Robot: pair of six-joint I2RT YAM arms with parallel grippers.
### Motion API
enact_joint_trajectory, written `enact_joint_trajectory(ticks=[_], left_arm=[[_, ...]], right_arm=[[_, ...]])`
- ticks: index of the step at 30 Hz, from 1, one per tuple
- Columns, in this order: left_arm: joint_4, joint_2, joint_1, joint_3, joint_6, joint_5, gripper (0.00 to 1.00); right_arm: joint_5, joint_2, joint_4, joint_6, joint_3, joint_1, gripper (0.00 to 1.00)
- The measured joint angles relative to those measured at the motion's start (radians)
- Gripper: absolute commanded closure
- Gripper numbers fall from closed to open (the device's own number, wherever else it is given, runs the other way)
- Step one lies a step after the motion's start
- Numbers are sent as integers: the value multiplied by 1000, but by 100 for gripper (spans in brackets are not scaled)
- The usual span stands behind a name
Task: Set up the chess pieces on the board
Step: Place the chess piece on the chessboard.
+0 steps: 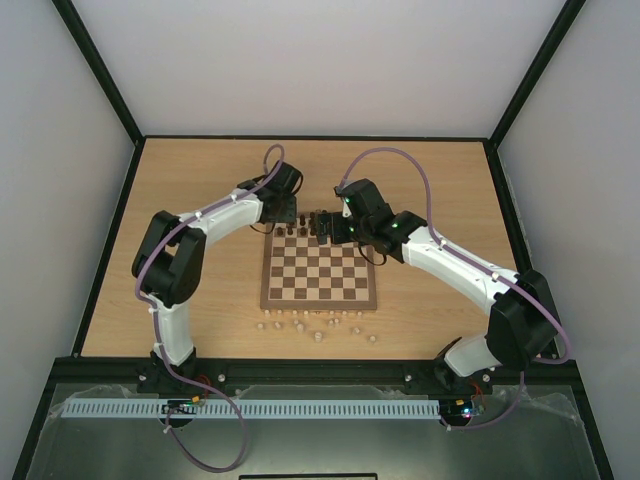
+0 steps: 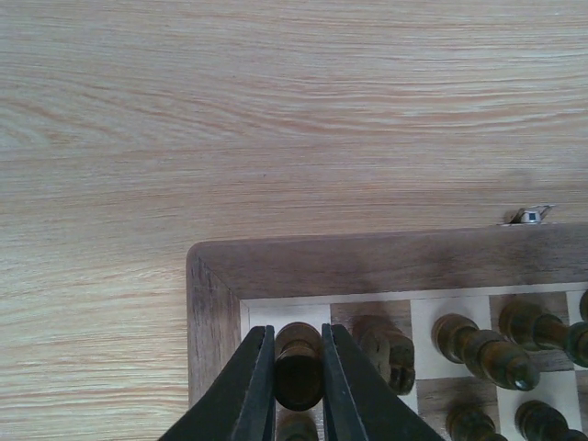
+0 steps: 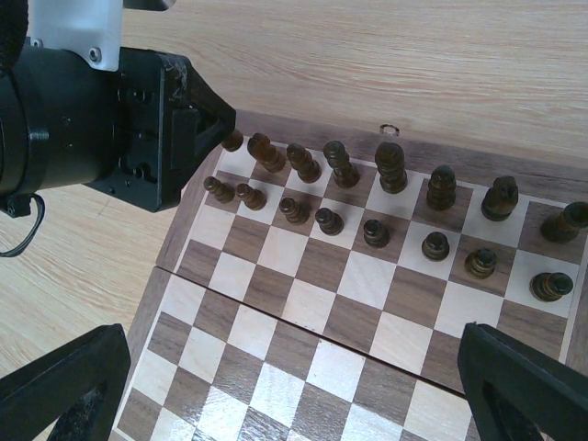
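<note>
We take this for the placing of a back-rank man: the left fingers point(image 2: 250, 386) stand narrow, pinched on a dark corner piece point(image 2: 297, 344) that sits over the far left corner square of the board point(image 1: 320, 280). Whether its foot is fully down on the square we cannot tell. The other dark chess pieces point(image 3: 390, 167) stand in two rows along that same far edge, and by our count in the right wrist view both rows are full once the corner is counted. The right fingers point(image 3: 524, 381) are spread wide and hold nothing, hovering above the middle squares, well apart from the rows. Some pale pieces point(image 1: 320, 325) lie loose on the table point(image 1: 200, 200) just off the board's near edge. The next move, as we judge it, calls for the left fingers to part gently and rise straight up, since the neighbouring man stands just beside the right finger and a sideways pull could tip it
</note>
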Motion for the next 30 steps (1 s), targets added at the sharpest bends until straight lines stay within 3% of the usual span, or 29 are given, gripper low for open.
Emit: enact_joint_trajectory(ticks=[22,30], left_arm=[[21,35,1,-13,-1,2,92],[22,35,0,-18,-1,1,85]], right_arm=[[0,0,0,0,0,0,1],[-1,0,0,0,0,0,1]])
